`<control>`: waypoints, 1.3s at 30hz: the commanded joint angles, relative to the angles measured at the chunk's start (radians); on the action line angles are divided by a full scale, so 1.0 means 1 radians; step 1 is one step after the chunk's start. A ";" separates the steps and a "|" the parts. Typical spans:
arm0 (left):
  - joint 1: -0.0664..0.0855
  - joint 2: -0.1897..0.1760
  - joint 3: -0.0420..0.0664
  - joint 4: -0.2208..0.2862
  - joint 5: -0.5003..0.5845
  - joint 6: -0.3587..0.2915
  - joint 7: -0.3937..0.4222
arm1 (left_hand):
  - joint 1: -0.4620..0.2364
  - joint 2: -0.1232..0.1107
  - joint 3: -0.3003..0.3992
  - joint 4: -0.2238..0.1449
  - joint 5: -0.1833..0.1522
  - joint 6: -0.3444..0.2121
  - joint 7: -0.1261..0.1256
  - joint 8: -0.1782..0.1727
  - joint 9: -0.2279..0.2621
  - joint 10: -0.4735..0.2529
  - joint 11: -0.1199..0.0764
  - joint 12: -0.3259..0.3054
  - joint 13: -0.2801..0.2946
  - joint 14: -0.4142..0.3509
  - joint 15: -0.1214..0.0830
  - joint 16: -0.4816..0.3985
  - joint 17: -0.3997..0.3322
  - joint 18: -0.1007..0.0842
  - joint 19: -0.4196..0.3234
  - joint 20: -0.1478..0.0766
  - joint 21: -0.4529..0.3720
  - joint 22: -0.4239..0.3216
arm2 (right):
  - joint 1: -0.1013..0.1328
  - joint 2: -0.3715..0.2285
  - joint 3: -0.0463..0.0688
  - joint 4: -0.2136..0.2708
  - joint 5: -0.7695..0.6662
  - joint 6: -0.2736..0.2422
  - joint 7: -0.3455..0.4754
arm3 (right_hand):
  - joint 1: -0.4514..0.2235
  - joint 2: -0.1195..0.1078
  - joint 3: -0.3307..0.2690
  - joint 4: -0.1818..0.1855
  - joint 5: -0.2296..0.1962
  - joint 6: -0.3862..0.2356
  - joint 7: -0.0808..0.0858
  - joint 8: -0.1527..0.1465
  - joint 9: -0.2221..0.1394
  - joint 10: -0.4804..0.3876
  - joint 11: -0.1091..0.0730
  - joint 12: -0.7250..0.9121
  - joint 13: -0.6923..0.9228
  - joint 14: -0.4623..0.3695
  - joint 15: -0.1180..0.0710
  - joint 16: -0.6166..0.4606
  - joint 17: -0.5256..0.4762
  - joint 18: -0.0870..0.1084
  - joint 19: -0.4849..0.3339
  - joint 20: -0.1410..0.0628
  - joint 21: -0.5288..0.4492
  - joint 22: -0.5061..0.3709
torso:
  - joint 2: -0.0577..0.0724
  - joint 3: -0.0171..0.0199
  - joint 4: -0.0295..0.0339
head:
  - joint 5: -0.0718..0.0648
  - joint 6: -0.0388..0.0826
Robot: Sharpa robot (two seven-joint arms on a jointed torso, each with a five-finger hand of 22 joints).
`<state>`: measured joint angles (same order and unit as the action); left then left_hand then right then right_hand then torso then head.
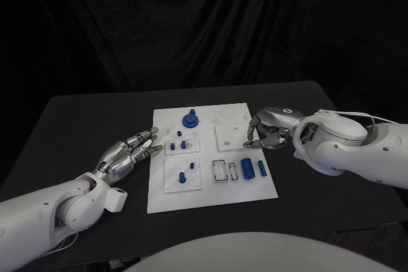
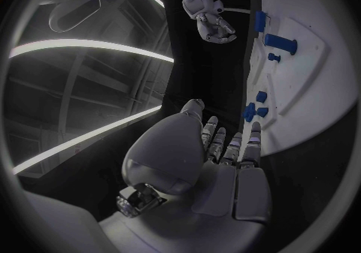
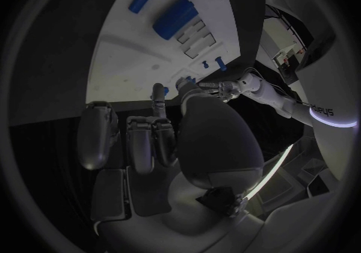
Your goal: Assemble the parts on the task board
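Two hands: left hand point(image 1: 127, 154) empty, fingers spread; right hand point(image 1: 267, 133) curled, empty.
Parts: blue parts point(image 1: 247, 168) on task board point(image 1: 213, 195), mid-surface.
Risk: right hand may nudge the board, shifting parts.

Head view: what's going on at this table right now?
A robot is working at a white task board carrying small blue parts. Neither hand holds a part. The left hand hovers above the table by the board's left edge, fingers stretched toward it. The right hand hangs at the board's right edge, fingers curled in. A large blue cylinder lies loose on the board.
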<state>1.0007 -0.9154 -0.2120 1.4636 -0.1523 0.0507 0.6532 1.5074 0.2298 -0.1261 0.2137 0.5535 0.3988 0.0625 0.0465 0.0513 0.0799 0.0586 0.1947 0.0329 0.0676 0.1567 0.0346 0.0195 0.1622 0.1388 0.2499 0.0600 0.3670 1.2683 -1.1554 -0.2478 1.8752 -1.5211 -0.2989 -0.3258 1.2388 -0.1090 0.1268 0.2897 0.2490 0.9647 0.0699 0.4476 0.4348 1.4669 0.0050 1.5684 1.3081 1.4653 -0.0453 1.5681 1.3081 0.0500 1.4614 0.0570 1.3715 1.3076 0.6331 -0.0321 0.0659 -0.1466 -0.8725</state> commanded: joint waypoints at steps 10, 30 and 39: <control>-0.001 -0.001 0.001 0.006 0.005 -0.010 0.021 | 0.002 0.000 0.008 0.000 0.007 0.014 0.000 0.007 0.002 0.006 -0.002 0.007 0.001 -0.003 -0.004 0.007 -0.001 0.004 -0.011 -0.004 -0.007 -0.006 | -0.074 -0.008 0.000 0.041 0.004 0.038 -0.254 | -0.218 -0.026 0.011 0.008 0.008 -0.046 -0.014 0.098 0.107 0.104 -0.016 0.002 0.263 0.105 -0.023 0.003 0.263 -0.027 0.067 -0.015 0.107 0.233 | 0.005 0.0052 -0.0021 | -0.046 0.000; -0.002 -0.002 0.001 -0.002 0.005 0.002 0.016 | 0.002 0.000 0.011 0.001 0.008 0.010 0.000 0.006 0.001 0.002 -0.004 0.001 0.000 -0.005 -0.004 0.006 -0.001 0.002 -0.013 -0.006 -0.007 -0.006 | -0.146 0.033 0.000 0.030 -0.046 -0.001 -0.298 | -0.339 -0.045 -0.008 0.009 -0.069 0.017 -0.034 0.096 0.139 0.104 -0.032 0.002 0.263 0.105 -0.045 0.003 0.263 -0.038 0.088 -0.033 0.156 0.248 | 0.000 0.0049 -0.0023 | -0.044 0.000; -0.003 -0.001 0.001 -0.004 0.005 0.007 0.009 | 0.002 0.001 0.012 0.001 0.008 0.009 0.001 0.006 0.001 0.001 -0.005 0.000 0.000 -0.005 -0.004 0.006 -0.001 0.001 -0.013 -0.006 -0.007 -0.007 | -0.162 0.062 0.000 -0.003 -0.047 -0.007 -0.282 | -0.312 -0.025 0.013 0.007 -0.047 0.022 -0.039 0.091 0.154 0.104 -0.038 0.002 0.263 0.105 -0.050 0.003 0.263 -0.037 0.086 -0.039 0.152 0.246 | 0.000 0.0029 0.0000 | -0.042 0.000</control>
<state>0.9995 -0.9181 -0.2120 1.4585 -0.1523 0.0460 0.6522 1.5075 0.2297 -0.1206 0.2137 0.5564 0.4058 0.0627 0.0464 0.0520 0.0799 0.0586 0.1945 0.0326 0.0664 0.1555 0.0346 0.0195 0.1622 0.1327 0.2467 0.0563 0.3618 1.1090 -1.0949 -0.2479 1.8757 -1.5562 -0.2904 -0.5974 0.9232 -0.1373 0.1342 0.2964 0.2001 0.9804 0.0331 0.5411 0.5878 1.4649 -0.0252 1.5683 1.3077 1.4669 -0.0857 1.5680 1.3077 0.0312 1.4634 0.0250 1.5247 1.3074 0.6335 -0.0286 0.0656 -0.1909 -0.8725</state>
